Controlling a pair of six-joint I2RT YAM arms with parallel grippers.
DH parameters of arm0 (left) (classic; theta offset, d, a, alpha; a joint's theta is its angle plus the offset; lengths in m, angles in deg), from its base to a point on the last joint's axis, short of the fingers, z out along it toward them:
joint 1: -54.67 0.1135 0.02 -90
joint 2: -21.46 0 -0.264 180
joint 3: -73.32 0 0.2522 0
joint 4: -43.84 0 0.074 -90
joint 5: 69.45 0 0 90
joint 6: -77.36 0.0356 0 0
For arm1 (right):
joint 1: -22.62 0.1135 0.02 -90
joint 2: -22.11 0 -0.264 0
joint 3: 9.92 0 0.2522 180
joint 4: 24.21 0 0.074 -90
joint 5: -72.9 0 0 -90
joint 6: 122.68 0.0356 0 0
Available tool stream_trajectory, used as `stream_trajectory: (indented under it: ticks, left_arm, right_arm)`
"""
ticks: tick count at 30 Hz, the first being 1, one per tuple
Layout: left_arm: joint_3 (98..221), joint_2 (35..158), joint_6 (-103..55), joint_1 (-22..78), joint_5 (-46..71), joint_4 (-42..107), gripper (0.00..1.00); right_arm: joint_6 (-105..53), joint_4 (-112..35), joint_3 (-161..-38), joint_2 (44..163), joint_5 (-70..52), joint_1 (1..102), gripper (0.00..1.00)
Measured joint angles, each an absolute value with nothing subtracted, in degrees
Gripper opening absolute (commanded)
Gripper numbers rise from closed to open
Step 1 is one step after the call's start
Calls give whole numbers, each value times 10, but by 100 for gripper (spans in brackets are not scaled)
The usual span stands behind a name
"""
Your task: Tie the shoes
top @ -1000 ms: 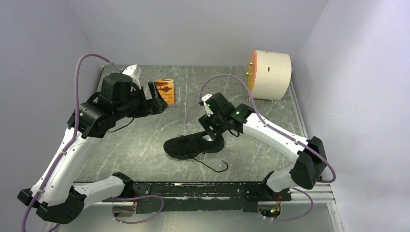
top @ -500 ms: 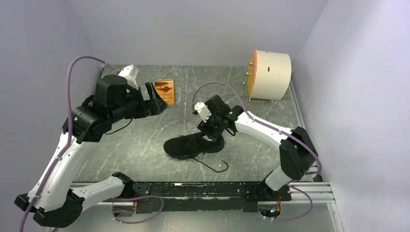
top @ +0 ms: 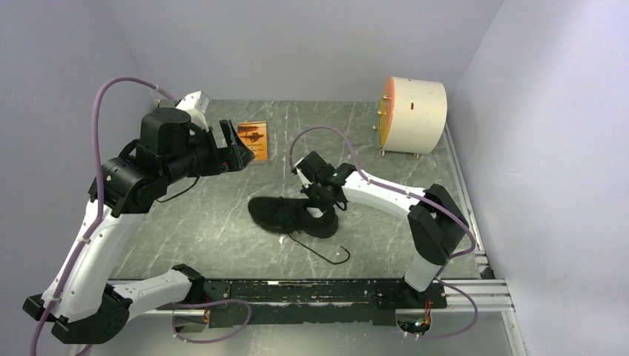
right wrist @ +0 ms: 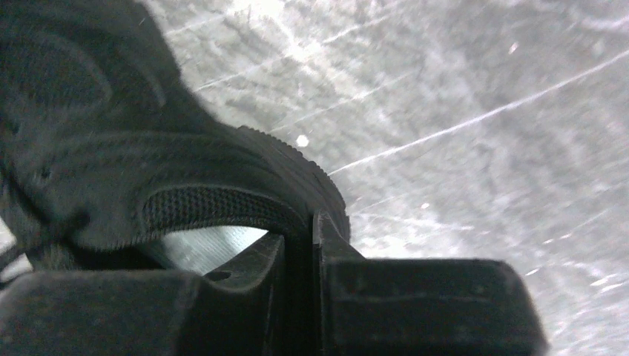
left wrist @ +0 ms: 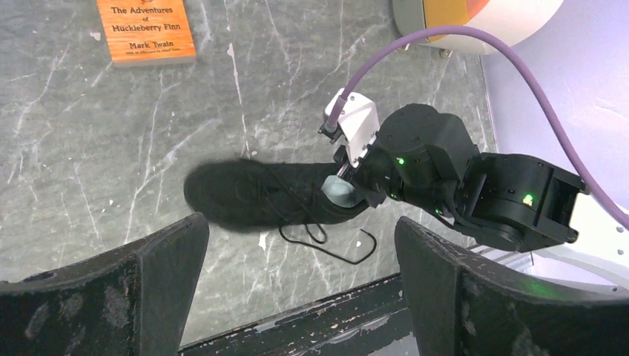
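The all-black shoe (top: 285,215) lies on its sole mid-table, toe pointing left, a loose lace (top: 326,254) curling toward the near edge. My right gripper (top: 320,199) is shut on the shoe's heel collar. In the right wrist view the two fingers (right wrist: 311,222) pinch the knit collar (right wrist: 215,204), one finger inside above the pale insole (right wrist: 208,245). My left gripper (top: 236,144) hangs open, high above the table's back left. Its view looks down on the shoe (left wrist: 252,196), the lace (left wrist: 337,248) and the right gripper (left wrist: 348,182), with nothing held between the fingers (left wrist: 170,252).
An orange book (top: 252,139) lies flat at the back, left of centre. A cream cylinder (top: 412,115) with an orange face stands at the back right. The black rail (top: 311,291) with the arm bases runs along the near edge.
The right gripper came down and closed on the heel collar. The shoe turned, its toe swinging away from the near edge. The left arm drew back slightly, still open.
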State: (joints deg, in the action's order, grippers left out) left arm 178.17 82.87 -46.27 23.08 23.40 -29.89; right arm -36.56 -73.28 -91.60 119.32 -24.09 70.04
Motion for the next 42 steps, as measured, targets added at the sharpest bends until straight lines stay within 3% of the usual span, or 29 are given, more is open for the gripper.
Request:
stream_trajectory:
  ticks: [8,17,21,31,35,42]
  left_arm:
    - [1785,832,-459,231,238,-298,100]
    - [1772,818,-472,231,239,-296,100]
    - [1772,813,-474,231,245,-296,100]
    - [1804,809,-474,231,280,-311,100]
    - [1825,807,-472,231,295,-314,100]
    - [1816,805,-467,231,295,-317,100]
  right_arm:
    - [-165,-808,-966,1190,-239,688,0]
    - [-53,-939,-1069,1100,-281,521,0]
    - [-15,-933,-1073,1071,-287,559,0]
    - [145,-865,-1133,1137,-229,780,0]
    - [206,-880,-1124,1136,-256,779,0]
    - [254,-895,-979,1120,-336,720,0]
